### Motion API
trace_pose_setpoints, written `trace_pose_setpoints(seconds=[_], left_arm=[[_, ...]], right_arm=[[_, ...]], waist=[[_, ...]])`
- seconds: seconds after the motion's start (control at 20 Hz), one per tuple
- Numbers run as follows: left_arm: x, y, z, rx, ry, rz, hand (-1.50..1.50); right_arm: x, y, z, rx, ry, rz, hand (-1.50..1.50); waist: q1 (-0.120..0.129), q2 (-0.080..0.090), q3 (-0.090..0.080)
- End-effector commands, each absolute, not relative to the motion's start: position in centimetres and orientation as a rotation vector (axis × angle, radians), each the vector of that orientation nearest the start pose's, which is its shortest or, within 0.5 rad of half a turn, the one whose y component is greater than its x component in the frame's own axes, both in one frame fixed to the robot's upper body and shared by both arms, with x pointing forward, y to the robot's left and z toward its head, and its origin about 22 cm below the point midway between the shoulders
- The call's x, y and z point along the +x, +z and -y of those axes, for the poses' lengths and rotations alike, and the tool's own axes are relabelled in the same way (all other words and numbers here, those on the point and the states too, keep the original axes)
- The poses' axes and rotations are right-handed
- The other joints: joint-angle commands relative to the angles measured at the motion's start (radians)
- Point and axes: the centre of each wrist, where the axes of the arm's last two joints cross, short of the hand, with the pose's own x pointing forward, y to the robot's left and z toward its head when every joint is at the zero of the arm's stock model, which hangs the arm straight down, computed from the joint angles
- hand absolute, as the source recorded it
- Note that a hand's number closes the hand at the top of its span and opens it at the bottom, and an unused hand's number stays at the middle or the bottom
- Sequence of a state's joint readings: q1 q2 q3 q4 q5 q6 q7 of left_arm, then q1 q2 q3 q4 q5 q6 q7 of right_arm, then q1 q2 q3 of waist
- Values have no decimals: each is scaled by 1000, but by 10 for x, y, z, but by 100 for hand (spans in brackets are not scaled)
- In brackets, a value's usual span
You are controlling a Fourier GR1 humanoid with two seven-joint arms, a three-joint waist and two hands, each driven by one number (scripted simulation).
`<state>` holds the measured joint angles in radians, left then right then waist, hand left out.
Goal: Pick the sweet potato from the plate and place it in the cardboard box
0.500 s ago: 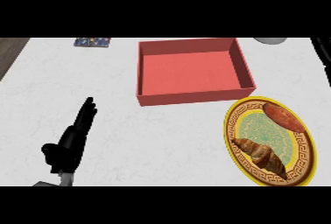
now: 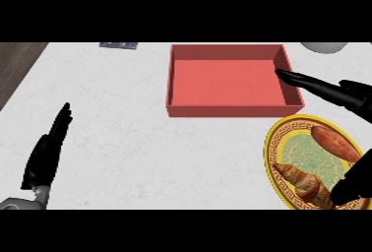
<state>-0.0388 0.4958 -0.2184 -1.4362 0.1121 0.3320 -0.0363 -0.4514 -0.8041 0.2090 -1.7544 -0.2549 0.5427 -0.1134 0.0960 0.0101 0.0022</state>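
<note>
The sweet potato [image 2: 335, 142], reddish and long, lies on the upper right of a yellow-rimmed plate [image 2: 280, 133] at the lower right. A croissant [image 2: 301, 179] lies beside it on the plate. The cardboard box [image 2: 225, 110], red and open-topped, stands just behind the plate. My right hand [image 2: 327, 91] comes in from the right edge, open. Its straight fingers reach over the box's right wall, and its thumb [image 2: 356, 182] hangs over the plate's lower right. The sweet potato sits between them, untouched. My left hand [image 2: 47, 152] rests open on the counter at the left, fingers pointing away.
A small dark blue item [image 2: 118, 45] lies at the counter's far edge, left of the box. A pale round object [image 2: 325, 47] shows at the top right. The counter's dark left edge [image 2: 15, 64] runs along the upper left.
My right hand has come into view from the right, above the plate and the box's right wall. The left hand sits slightly further left.
</note>
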Motion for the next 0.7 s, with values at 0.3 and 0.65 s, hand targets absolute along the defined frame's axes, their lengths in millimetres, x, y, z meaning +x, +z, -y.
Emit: trace_pose_setpoints(seconds=[0.3,0.65], left_arm=[[265,22,-336,597,-241,1446,0],[270,27,-331,572,-288,1449,0]], right_arm=[[308,180,323,631,1568,1534,-150],[306,236,298,265,1983,1565,-150]], waist=[[-20,38,11],[24,29,9]])
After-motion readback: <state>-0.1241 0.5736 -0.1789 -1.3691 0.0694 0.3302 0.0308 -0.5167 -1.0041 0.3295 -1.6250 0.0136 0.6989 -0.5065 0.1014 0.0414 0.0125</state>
